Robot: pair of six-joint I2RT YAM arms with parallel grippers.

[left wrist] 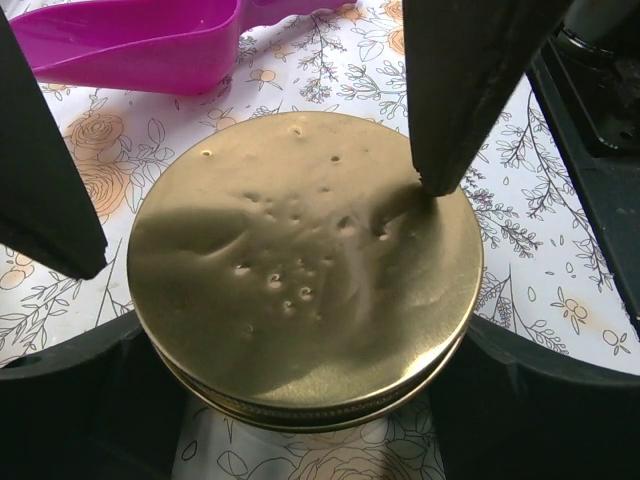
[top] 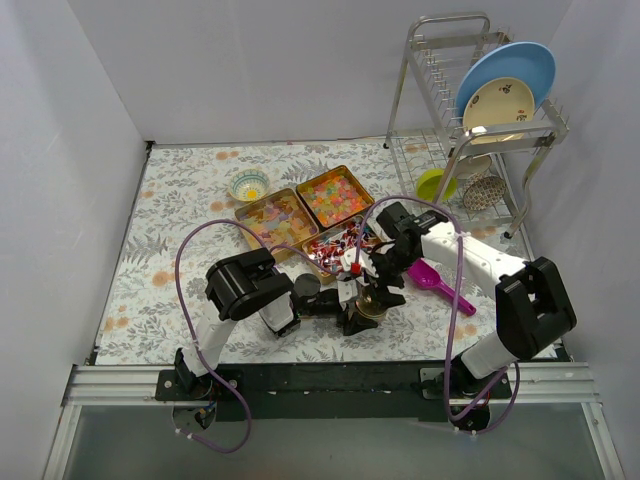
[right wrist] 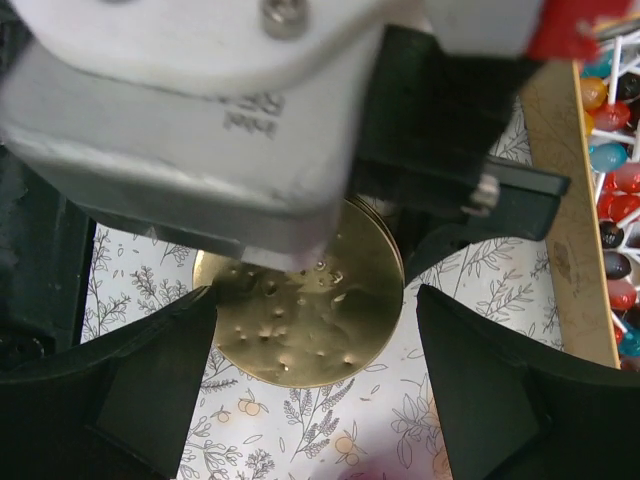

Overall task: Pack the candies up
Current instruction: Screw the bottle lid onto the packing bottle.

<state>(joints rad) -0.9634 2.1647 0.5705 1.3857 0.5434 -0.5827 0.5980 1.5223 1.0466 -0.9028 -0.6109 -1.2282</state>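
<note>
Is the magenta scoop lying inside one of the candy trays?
No, the magenta scoop lies on the flowered tablecloth, outside the trays and to their right.

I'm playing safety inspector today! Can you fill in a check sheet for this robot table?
Surface: floral cloth, lying flat.
Job's things: candies sorted in three gold trays; gold-lidded jar between the arms.
Clutter: magenta scoop, small bowl.
Grippers: left gripper jaws shut on the jar; right gripper jaws open, straddling the lid.
Cables: purple cables loop over the cloth.
Surroundings: dish rack with plates; white walls.
</note>
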